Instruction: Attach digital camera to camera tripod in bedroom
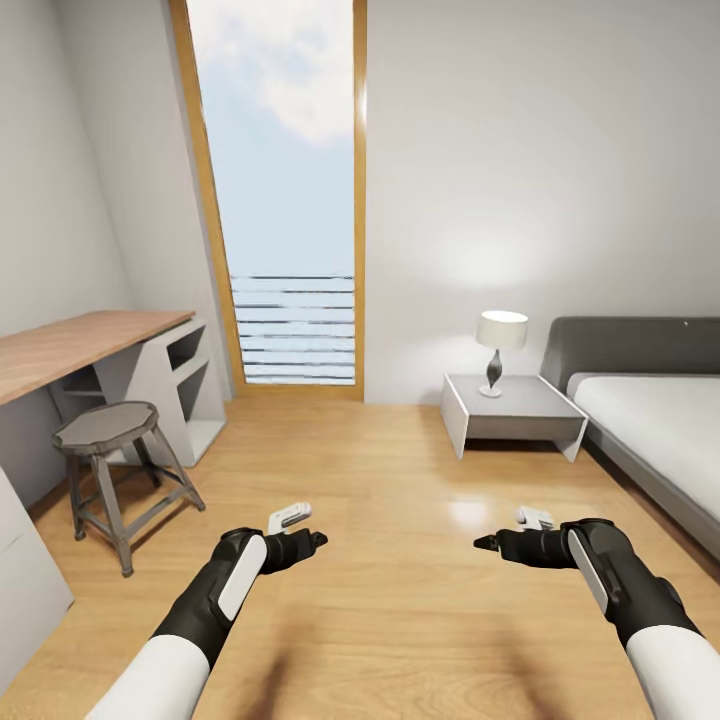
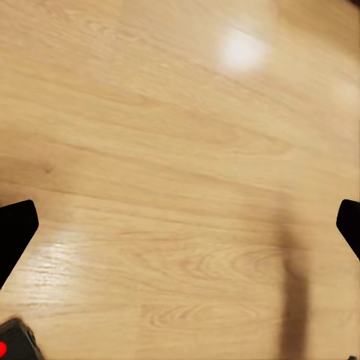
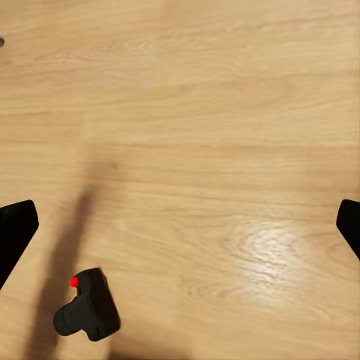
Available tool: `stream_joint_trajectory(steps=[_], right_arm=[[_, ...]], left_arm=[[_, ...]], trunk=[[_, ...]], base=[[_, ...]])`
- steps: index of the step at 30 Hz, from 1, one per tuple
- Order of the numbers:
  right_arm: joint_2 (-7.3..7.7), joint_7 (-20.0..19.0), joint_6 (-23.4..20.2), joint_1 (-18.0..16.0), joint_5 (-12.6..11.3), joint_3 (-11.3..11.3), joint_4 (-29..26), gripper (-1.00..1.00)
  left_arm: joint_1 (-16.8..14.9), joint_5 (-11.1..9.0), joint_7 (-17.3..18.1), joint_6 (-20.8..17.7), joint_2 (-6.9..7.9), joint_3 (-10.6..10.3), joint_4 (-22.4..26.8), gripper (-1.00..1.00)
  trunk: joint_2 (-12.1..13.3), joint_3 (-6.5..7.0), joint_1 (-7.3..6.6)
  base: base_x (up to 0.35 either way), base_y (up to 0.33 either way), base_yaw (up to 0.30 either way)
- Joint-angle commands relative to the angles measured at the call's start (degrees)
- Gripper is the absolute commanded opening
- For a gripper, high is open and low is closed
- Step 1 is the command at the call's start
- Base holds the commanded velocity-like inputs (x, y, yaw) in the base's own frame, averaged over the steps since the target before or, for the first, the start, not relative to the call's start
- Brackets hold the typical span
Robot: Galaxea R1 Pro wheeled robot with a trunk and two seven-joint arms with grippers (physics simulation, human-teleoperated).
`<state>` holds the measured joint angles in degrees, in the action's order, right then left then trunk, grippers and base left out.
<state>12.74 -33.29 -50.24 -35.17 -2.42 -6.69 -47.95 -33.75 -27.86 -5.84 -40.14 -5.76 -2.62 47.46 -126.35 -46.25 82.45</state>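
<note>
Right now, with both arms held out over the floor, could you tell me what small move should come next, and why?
Probably lower the right gripper toward the digital camera. It lies on the wood floor in the right wrist view, off to one side of the open jaws, and neither gripper holds anything.

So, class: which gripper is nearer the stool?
Left. The left gripper hovers beside the stool; the right gripper is farther off, on the bed's side.

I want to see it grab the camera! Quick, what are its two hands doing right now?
Left gripper: jaws open, holding nothing.
Right gripper: jaws open, holding nothing.
</note>
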Motion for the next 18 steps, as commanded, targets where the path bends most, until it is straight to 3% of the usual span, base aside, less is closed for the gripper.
stream_joint_trajectory(steps=[1,18], right_arm=[[0.00,0.0,-0.4,0.0,-0.2,-0.1,0.0,1.00],[0.00,-0.1,-1.0,-0.1,-0.9,-0.1,-0.2,1.00]], left_arm=[[0.0,-0.6,-0.6,-0.2,0.00,-0.1,0.1,1.00],[0.0,-1.0,-0.6,-0.3,0.02,-0.1,-0.1,1.00]], trunk=[[-0.4,-0.25,0.22],[-7.3,-3.30,3.95]], base=[[0.000,0.000,0.000],[0.000,0.000,0.000]])
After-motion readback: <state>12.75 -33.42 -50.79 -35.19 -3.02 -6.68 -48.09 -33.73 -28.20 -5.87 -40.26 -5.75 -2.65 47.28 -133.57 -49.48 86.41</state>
